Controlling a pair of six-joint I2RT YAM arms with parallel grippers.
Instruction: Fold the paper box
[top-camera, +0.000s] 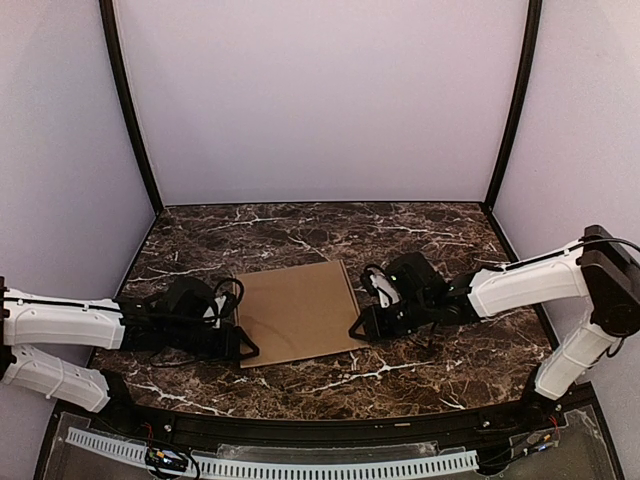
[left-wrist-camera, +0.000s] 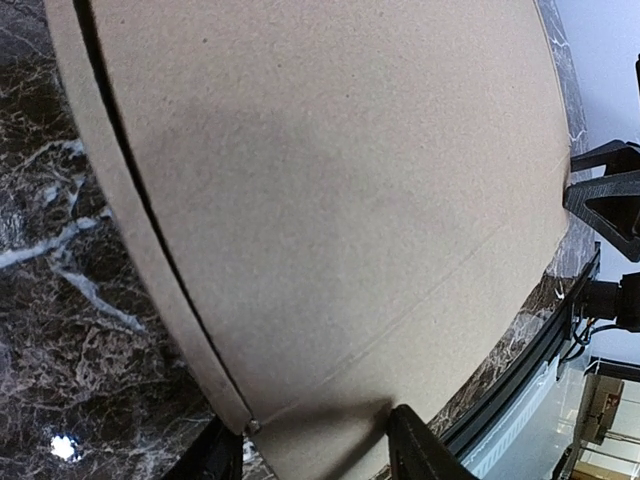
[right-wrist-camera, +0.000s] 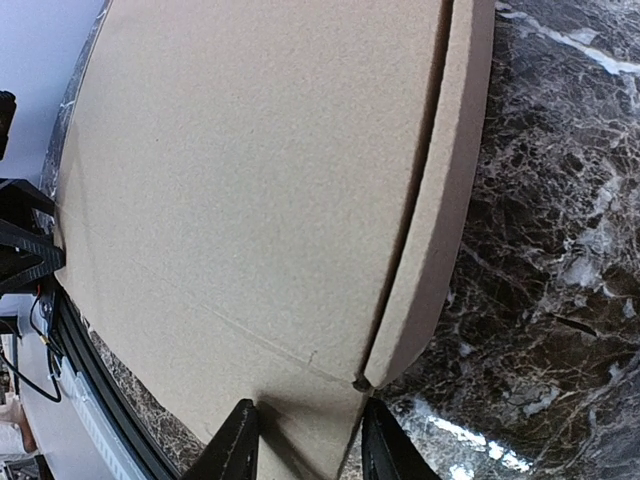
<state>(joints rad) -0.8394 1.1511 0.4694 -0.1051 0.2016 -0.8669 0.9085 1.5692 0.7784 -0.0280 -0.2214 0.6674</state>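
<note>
Fingers (left-wrist-camera: 415, 450) of the left gripper (top-camera: 243, 350) stand apart at the near left corner of the paper box (top-camera: 298, 310), with the corner lying between them. Whether they press on the cardboard or only straddle it I cannot tell. The right gripper (top-camera: 358, 328) is the same at the near right corner: its two black fingers (right-wrist-camera: 235, 445) sit on either side of the corner, and contact cannot be made out.

The box lies flat in the middle of the desk (top-camera: 400, 235), between the two arms and turned a little out of square with the desk's edges. It is plain brown cardboard with no print. From above it looks like one smooth, nearly square sheet. Up close the surface is matte and finely grained, like rough paper. Both wrist views show a narrow strip (left-wrist-camera: 130, 240) of the same cardboard running along the side edge. A thin dark gap parts it from the main panel, and it ends at the corner by the fingers. A faint straight crease (right-wrist-camera: 270, 340) crosses the panel near that corner.

The desk is dark brown polished marble with white veins, glossy enough to throw small highlights. A black rail (top-camera: 330, 425) runs along its near edge, and pale lilac walls (top-camera: 320, 100) close it in.
</note>
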